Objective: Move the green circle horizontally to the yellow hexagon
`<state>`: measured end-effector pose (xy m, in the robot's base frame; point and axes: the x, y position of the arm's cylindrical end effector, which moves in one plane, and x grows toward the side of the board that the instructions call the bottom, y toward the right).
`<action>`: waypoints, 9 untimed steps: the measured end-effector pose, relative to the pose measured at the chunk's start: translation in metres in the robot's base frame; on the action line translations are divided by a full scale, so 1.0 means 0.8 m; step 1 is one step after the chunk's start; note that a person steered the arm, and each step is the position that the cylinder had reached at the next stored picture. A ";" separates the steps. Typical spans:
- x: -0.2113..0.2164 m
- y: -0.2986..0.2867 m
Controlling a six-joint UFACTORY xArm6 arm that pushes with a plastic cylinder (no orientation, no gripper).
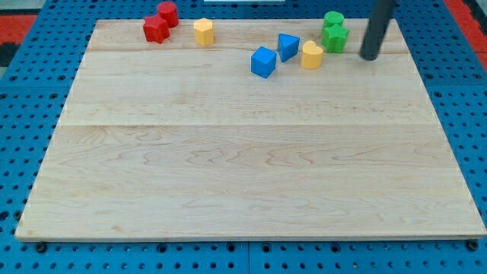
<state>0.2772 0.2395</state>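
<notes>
The green circle [332, 18] is seen at the table's [228, 167] top edge, toward the view's right, touching a green star-like block [335, 36] just below it. The yellow hexagon [203, 31] lies well apart to the view's left. The block is judged light, stiff and easily slid; it should be pushed on its right side. My tip [369, 56] rests right of both green blocks. No pincer is fitted.
</notes>
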 end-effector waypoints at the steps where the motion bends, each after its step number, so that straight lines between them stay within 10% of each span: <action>1: -0.048 -0.001; 9: -0.105 -0.208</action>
<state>0.1928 0.0734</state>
